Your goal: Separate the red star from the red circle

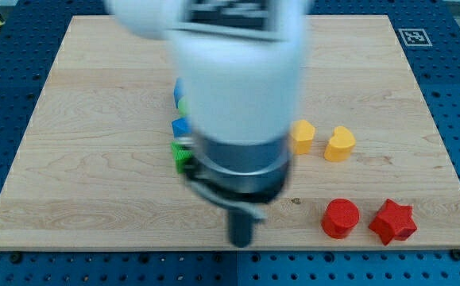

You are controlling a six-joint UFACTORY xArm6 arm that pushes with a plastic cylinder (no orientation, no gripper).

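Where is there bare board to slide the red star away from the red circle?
Little room: the red star sits in the board's bottom-right corner, close beside the red circle. Bare wood lies above it, right of the yellow heart. My tip is left of the circle. Blue and green blocks crowd beside the arm.

The red circle and red star share one bright red. Two yellow blocks match. Blue and green blocks peek out. The board is pale wood-grained; the surrounding table is blue.
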